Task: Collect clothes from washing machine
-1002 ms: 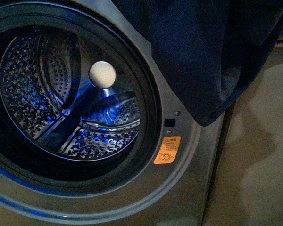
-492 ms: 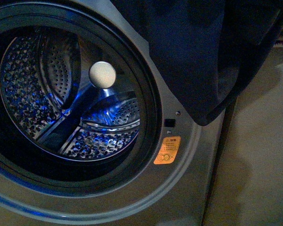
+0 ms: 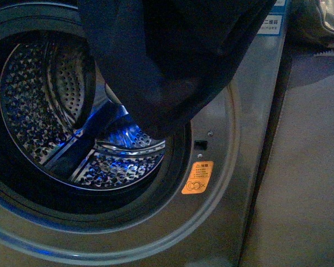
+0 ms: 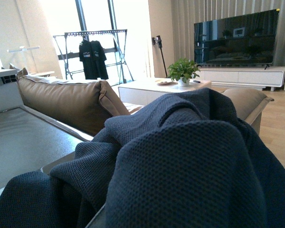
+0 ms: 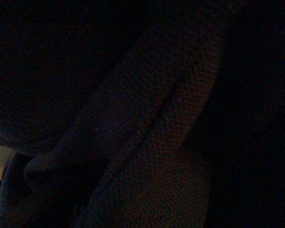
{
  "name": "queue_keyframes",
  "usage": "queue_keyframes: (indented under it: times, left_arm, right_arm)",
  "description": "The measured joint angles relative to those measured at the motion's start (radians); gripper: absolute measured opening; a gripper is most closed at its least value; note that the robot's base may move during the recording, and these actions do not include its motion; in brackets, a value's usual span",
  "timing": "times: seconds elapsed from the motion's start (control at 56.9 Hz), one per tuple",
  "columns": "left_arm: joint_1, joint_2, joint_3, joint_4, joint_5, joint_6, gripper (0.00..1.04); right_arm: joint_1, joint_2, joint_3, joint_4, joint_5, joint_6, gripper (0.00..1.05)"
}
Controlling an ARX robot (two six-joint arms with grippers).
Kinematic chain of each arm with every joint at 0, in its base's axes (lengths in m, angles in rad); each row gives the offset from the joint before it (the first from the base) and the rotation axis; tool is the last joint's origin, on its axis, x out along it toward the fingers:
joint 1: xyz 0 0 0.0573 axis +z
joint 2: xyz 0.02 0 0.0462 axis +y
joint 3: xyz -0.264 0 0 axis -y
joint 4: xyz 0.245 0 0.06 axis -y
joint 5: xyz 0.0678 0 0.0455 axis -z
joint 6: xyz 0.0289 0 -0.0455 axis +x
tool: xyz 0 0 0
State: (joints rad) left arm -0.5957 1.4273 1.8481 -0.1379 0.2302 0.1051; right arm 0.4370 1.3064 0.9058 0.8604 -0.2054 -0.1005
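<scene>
The clothes (image 3: 172, 61), dark navy fabric, hang from the top of the front view over the upper right of the washing machine (image 3: 222, 222) and its drum mouth. The perforated steel drum (image 3: 50, 111) is lit blue and shows no fabric in its visible part. The orange sticker (image 3: 197, 177) sits right of the door ring. Neither gripper shows in the front view. In the left wrist view the navy knit (image 4: 180, 166) fills the lower frame and hides the left gripper's jaws. The right wrist view is nearly dark; only folds of knit fabric (image 5: 156, 142) close to the lens show.
A blue-and-white label (image 3: 270, 22) is on the machine's upper right. A pale panel (image 3: 306, 167) stands right of the machine. The left wrist view shows a brown sofa (image 4: 66, 102), a coffee table with a plant (image 4: 183, 71), a TV (image 4: 235, 38) and a drying rack (image 4: 92, 52).
The hanging clothes have swung left, from the machine's right edge to over the drum mouth, covering the pale round hub at the drum's back. The label at top right has come into view.
</scene>
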Motion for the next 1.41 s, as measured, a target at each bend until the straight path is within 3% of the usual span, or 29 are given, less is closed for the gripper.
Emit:
queue_keyframes:
  times: [0.123, 0.334, 0.51, 0.651, 0.774, 0.844, 0.949, 1.073, 1.143, 1.407]
  left_arm:
    - [0.000, 0.000, 0.000, 0.000, -0.001, 0.000, 0.17]
    - [0.000, 0.000, 0.000, 0.000, 0.000, 0.000, 0.18]
    - [0.000, 0.000, 0.004, 0.000, 0.000, 0.000, 0.42]
    - [0.000, 0.000, 0.006, 0.000, 0.003, 0.000, 0.70]
    - [0.000, 0.000, 0.006, 0.000, 0.003, 0.000, 0.88]
    - [0.000, 0.000, 0.006, 0.000, 0.004, 0.000, 0.97]
    - [0.000, 0.000, 0.006, 0.000, 0.004, 0.003, 0.98]
    - [0.000, 0.000, 0.006, 0.000, 0.004, 0.003, 0.98]
    - [0.000, 0.000, 0.006, 0.000, 0.004, 0.003, 0.98]
    - [0.000, 0.000, 0.006, 0.000, 0.004, 0.003, 0.98]
  right_arm:
    - [0.007, 0.049, 0.027, 0.037, 0.042, -0.005, 0.97]
    - [0.013, 0.080, 0.022, 0.162, 0.128, -0.048, 0.72]
    - [-0.006, 0.080, 0.000, 0.273, 0.154, -0.076, 0.49]
    - [-0.079, 0.023, -0.040, 0.337, 0.152, -0.078, 0.21]
    - [-0.153, -0.057, -0.070, 0.337, 0.122, -0.075, 0.08]
    - [-0.210, -0.105, -0.075, 0.322, 0.098, -0.061, 0.07]
    - [-0.346, -0.189, -0.076, 0.285, 0.035, 0.002, 0.07]
    - [-0.636, -0.267, -0.052, 0.223, -0.074, 0.157, 0.07]
    - [-0.850, -0.270, -0.019, 0.208, -0.155, 0.278, 0.07]
    - [-1.333, -0.212, 0.056, 0.137, -0.311, 0.500, 0.07]
